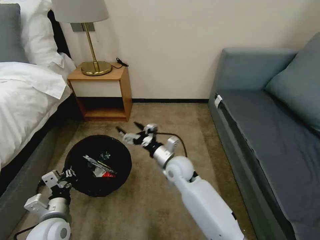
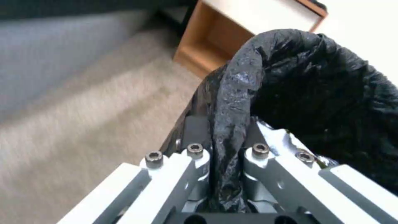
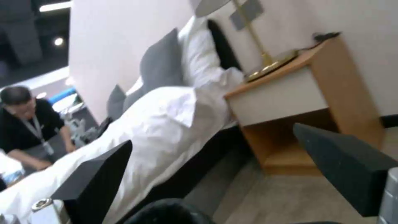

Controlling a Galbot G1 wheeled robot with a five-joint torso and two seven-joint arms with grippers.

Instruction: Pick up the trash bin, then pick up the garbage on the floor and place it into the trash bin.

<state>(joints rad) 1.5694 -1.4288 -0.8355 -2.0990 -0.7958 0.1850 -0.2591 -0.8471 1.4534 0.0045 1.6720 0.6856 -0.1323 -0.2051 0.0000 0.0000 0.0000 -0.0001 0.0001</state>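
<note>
From the head view we judged the task nearly done: the trash bin [image 1: 98, 165] sat near the bed-side edge of the floor [image 1: 160, 200], mouth tipped up toward us, with litter [image 1: 100, 168] inside it, a red scrap among it, and we saw no garbage loose on the carpet. Our left gripper [image 1: 69, 174] held its near rim; our right gripper [image 1: 128, 131] hovered beyond the bin, fingers spread and empty. In the left wrist view the left gripper's fingers [image 2: 195, 137] pinched a fold of the black bag at the rim. In the right wrist view the right gripper's pads [image 3: 348, 161] stood wide apart, pointing toward the nightstand [image 3: 298, 93].
</note>
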